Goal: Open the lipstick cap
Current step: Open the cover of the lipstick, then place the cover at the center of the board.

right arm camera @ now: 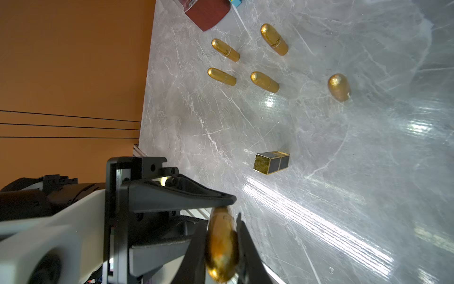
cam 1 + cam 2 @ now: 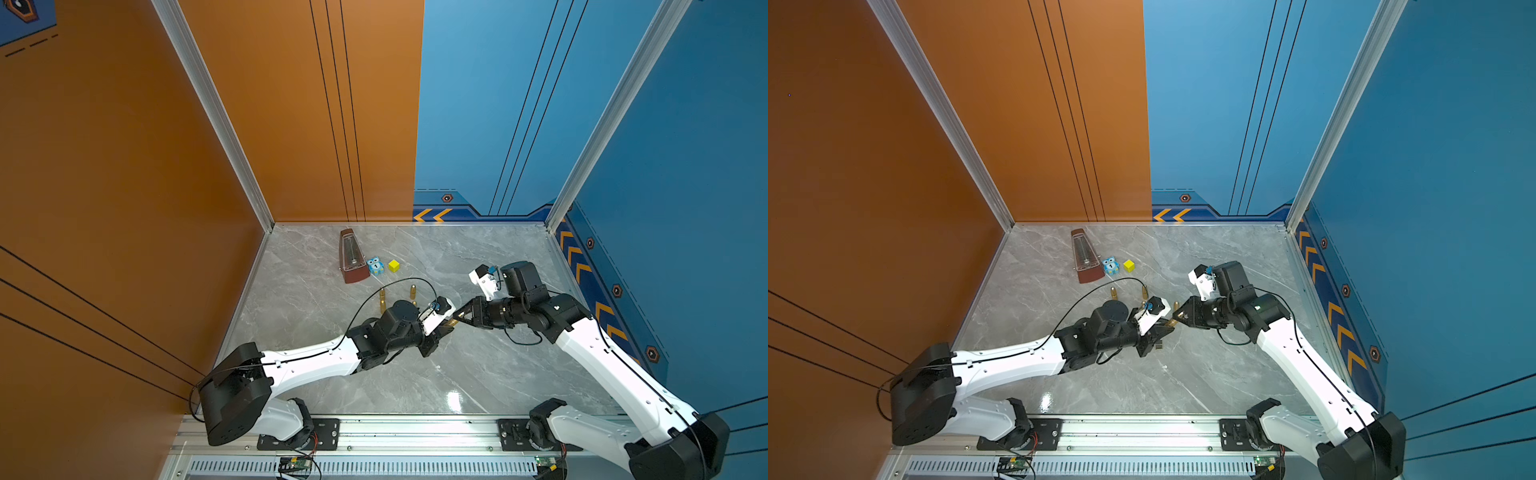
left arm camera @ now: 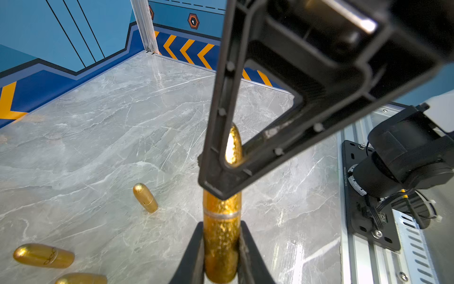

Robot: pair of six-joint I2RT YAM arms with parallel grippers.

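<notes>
Two claws, both top views: the left claw point(image 2: 446, 326) and right claw point(image 2: 462, 318) meet tip to tip over the middle of the marble table point(image 2: 478, 374), each pinched narrow on one end of the same gold lipstick point(image 2: 454, 322).
Lipstick, top views: it is held clear of the table, bridging the gap between the two claws.
Far side, top views: a metronome point(image 2: 352, 257) stands with a blue owl block point(image 2: 375, 266) just beside it and a yellow cube point(image 2: 393, 266) near that. Spare gold tubes point(image 2: 413, 291) stand beside the left arm.
Left wrist view, grip: the left claw's fingers point(image 3: 196, 250) squeeze the lipstick's base from both sides. A silver seam ring shows just beyond them, and the cap is seated.
Left wrist view, cap end: the right claw closes on the cap just past the ring, and the cap's rounded nose shines through the finger frame.
Left wrist view, table: three spare gold tubes stand well apart from the held one.
Right wrist view, grip: the right claw's fingers point(image 1: 242, 231) clamp the cap, which is blurred and close. One left finger reaches the lipstick's other end.
Right wrist view, table: five spare gold tubes stand apart, and a gold-and-black case point(image 1: 271, 162) stands upright nearer the claws.
</notes>
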